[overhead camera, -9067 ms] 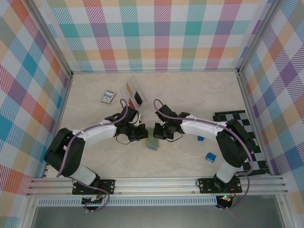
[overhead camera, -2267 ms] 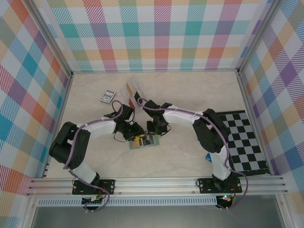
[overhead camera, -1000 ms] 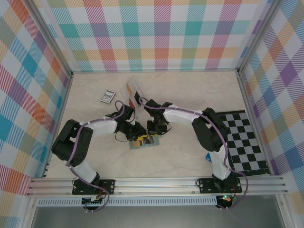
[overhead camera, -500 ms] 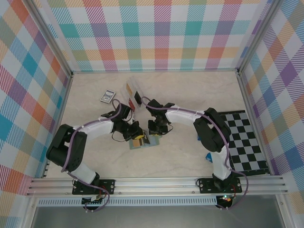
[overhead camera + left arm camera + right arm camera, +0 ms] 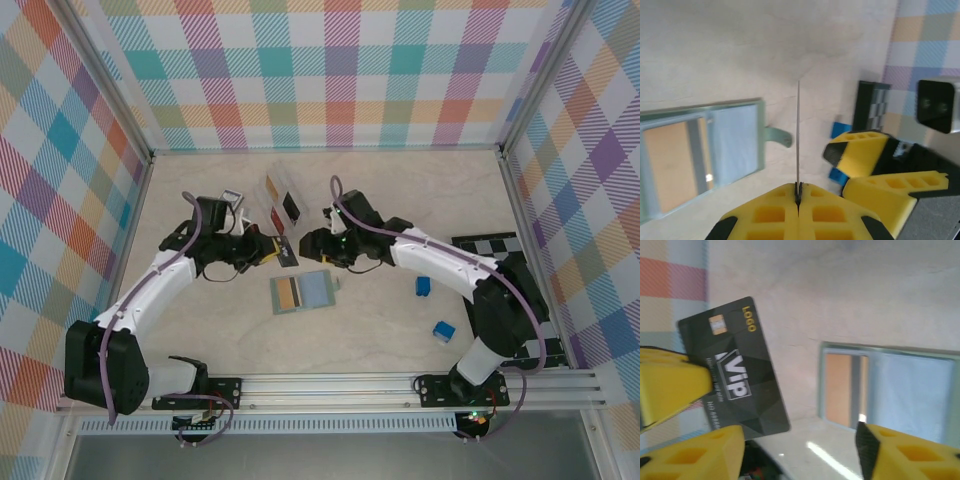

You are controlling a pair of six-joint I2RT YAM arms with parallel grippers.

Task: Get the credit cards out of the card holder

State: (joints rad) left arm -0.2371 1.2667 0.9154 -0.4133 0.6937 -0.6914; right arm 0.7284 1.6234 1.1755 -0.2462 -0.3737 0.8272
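Judging the black card thin, stiff, light and slippery: best pinched flat across one short end. Held instead by the left gripper, clamped shut on the middle of one long edge, the rest sticking straight out past the tips. Nothing in the right gripper, spread wide and facing the card's printed side. Below and beyond both sets of tips, the open wallet, lying flat with an orange card tucked in a pocket; probably needs catching by the exposed edge.

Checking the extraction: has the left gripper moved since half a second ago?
Yes. The left gripper, jaws shut on a black card, has moved off the card holder, away toward the clear tray.
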